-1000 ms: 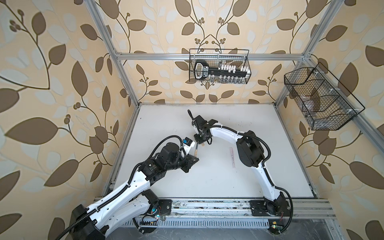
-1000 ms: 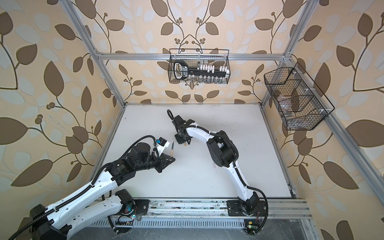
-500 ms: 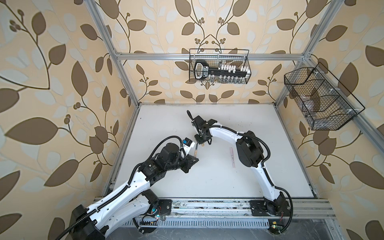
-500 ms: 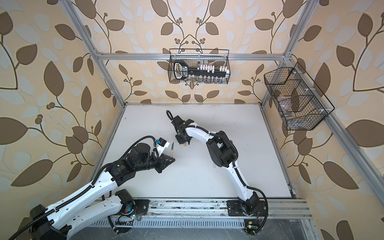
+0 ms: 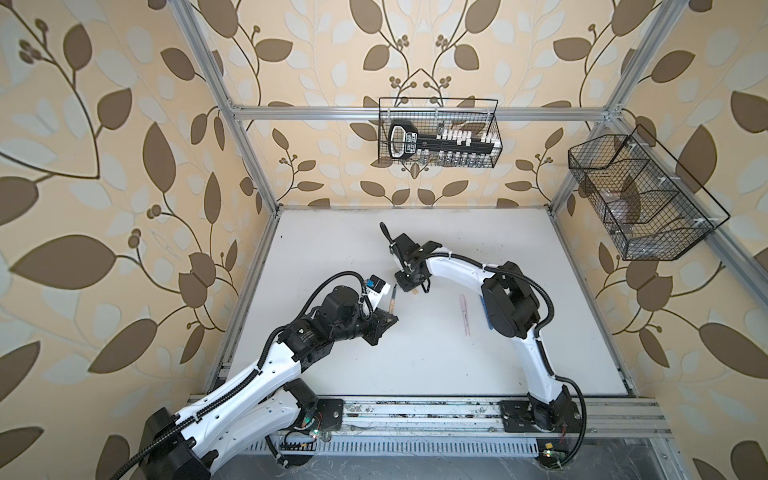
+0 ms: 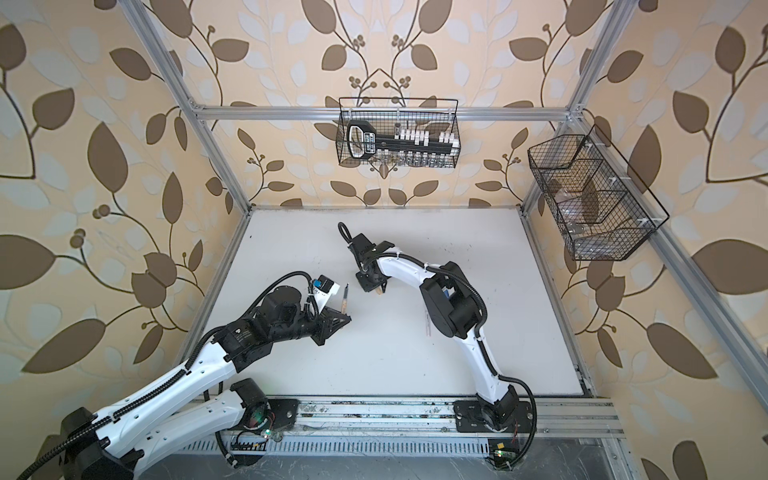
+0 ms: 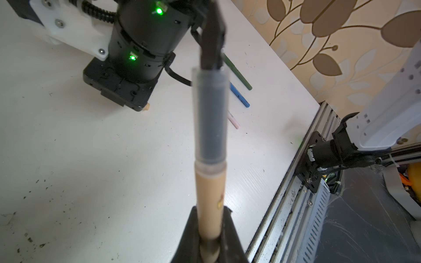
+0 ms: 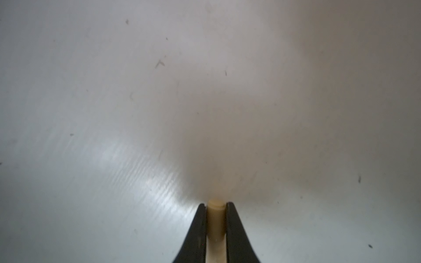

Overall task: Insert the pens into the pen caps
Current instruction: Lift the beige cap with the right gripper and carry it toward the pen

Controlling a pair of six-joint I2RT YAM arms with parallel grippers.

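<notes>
Left pincer (image 7: 210, 208) clamps the tan pen (image 7: 210, 191) by its barrel, left of the middle of the worktop (image 5: 332, 249) — right pincer (image 8: 216, 205), just beyond it, pinches the tan cap (image 8: 216, 213) low over the surface. The pink pen (image 5: 465, 309) lies nearer the right edge.

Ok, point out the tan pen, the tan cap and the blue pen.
tan pen (image 7: 210, 193): left wrist view, middle of the tan barrel.
tan cap (image 8: 216, 216): right wrist view, side wall near its end.
blue pen (image 7: 239, 96): left wrist view, middle of the barrel.
</notes>
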